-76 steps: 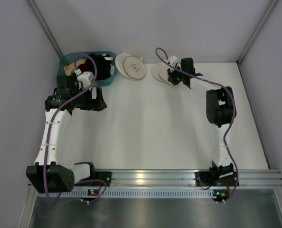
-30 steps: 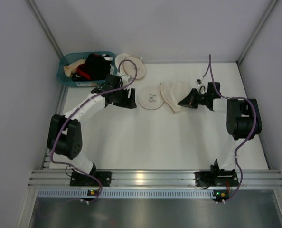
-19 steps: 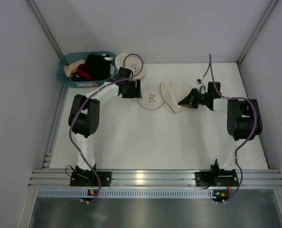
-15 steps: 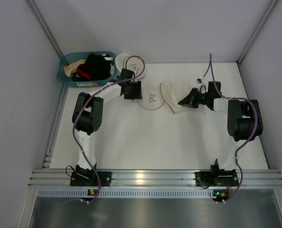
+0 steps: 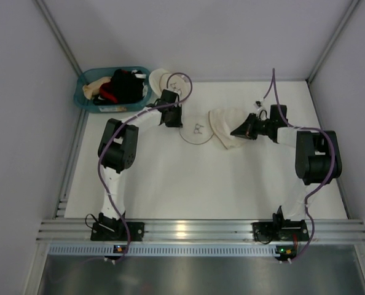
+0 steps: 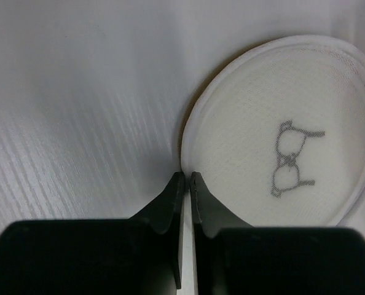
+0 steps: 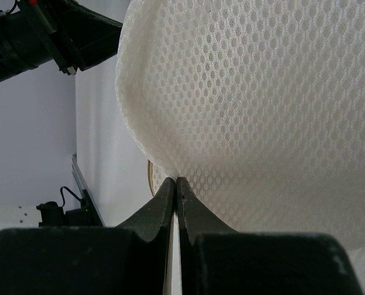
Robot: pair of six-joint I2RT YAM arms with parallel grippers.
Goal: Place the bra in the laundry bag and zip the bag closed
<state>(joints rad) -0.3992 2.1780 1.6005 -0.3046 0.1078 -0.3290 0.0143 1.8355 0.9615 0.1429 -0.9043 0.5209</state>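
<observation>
Clamping the laundry bag (image 5: 198, 130) are left hand (image 6: 187, 178) (lid rim) and right hand (image 7: 175, 181) (mesh).

- You see the laundry bag (image 5: 225, 128) in cream-white, its cupped half a fine honeycomb mesh.
- Its lid (image 6: 281, 160) reads pale, with a tan-edged rim and a small dark line-drawn mark.
- The left gripper (image 6: 185, 179) and the right gripper (image 7: 175, 182) show black fingers.
- The bra (image 5: 128, 83) is black, against a teal basket (image 5: 84, 97), a red garment (image 5: 107, 93) and a beige garment (image 5: 95, 81).
- A second round bag (image 5: 160, 78) is cream, its lid tan-rimmed.
- Your arms are white and black, their cables (image 5: 273, 83) purple.
- The table (image 5: 201, 184) is white.
</observation>
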